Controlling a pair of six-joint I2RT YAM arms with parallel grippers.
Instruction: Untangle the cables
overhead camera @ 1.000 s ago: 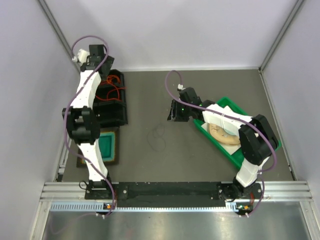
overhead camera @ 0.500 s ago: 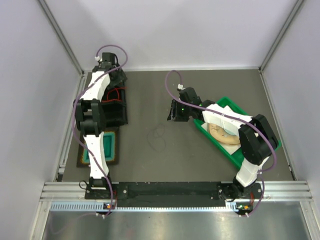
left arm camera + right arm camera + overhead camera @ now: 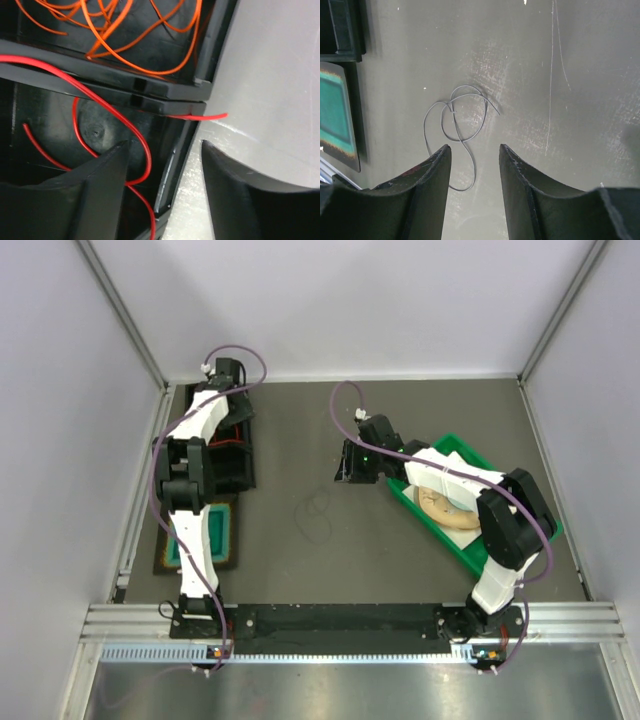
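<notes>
Dark cable point(image 3: 451, 107) looped, tail toward right fingers point(image 3: 427, 185).

Grey table point(image 3: 400, 580) bears black bins point(image 3: 235, 468), green tray point(image 3: 455, 443), teal pad point(image 3: 215, 530), dark cable point(image 3: 318, 516).

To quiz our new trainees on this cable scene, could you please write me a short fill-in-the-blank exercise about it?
1. In the left wrist view, the tangled thin cables in the upper compartment of the black plastic tray are coloured ___.
2. The thin grey looped cable lies on the bare dark ___, outside any container.
3. The right end effector hovers over that cable with its jaws ___.
Missing words: orange; table; open.
</notes>
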